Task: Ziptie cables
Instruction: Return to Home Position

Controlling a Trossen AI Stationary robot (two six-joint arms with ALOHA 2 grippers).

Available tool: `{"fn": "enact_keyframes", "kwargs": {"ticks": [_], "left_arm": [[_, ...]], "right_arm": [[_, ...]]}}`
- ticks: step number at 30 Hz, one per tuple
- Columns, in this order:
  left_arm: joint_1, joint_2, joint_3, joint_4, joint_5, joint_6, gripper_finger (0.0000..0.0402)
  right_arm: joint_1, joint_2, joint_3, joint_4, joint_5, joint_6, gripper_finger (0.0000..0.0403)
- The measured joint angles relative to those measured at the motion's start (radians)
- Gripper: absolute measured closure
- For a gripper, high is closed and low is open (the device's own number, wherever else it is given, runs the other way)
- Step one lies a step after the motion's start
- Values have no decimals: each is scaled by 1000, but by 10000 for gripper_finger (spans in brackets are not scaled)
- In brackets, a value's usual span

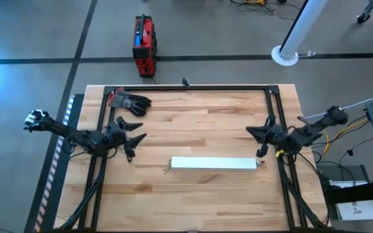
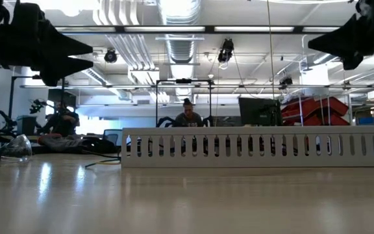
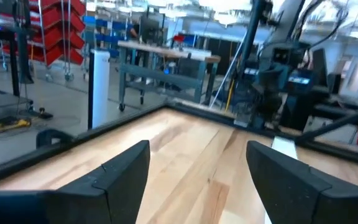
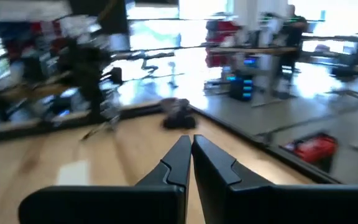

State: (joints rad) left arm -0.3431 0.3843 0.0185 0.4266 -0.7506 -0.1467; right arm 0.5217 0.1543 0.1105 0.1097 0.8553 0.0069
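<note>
Dark lines (image 1: 206, 58) cross the grey floor (image 1: 31, 39), where a white pillar (image 1: 300, 32) stands. Red bins (image 2: 317, 109) sit stacked under long ceiling lights (image 2: 167, 28).

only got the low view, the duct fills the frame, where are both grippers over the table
Observer: From above, the left gripper sits beyond the left end of the white duct; the right gripper is near its right end.
Operator: left looks open here, cant tell the right
Observer: The right wrist view shows its fingers pressed together with nothing between them.
Operator: lid on
Observer: Seen from above, the duct's top is one flat, closed white strip, and thin cables poke out of its left end.
</note>
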Motion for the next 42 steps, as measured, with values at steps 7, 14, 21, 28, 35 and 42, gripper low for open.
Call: {"fn": "enact_keyframes", "kwargs": {"ticks": [7,14,21,28,35,42], "left_arm": [[0,-31,1,9,0,29,143],[0,-34,0,8,0,29,149],[0,-51,0,0,0,33,162],[0,-50,0,-9,-19,28,174],[1,-131,-1,-32,43,15,181],[39,-276,-3,-274,38,-52,172]], "right_arm": [[-113,-9,132,-251,-54,79,396],[-285,-16,197,-384,-155,98,396],[-409,-17,181,-384,-262,77,396],[-426,-154,229,-382,-258,-36,396],[-426,-150,211,-304,-490,-123,396],[-426,-153,149,-248,-653,-105,396]]}}
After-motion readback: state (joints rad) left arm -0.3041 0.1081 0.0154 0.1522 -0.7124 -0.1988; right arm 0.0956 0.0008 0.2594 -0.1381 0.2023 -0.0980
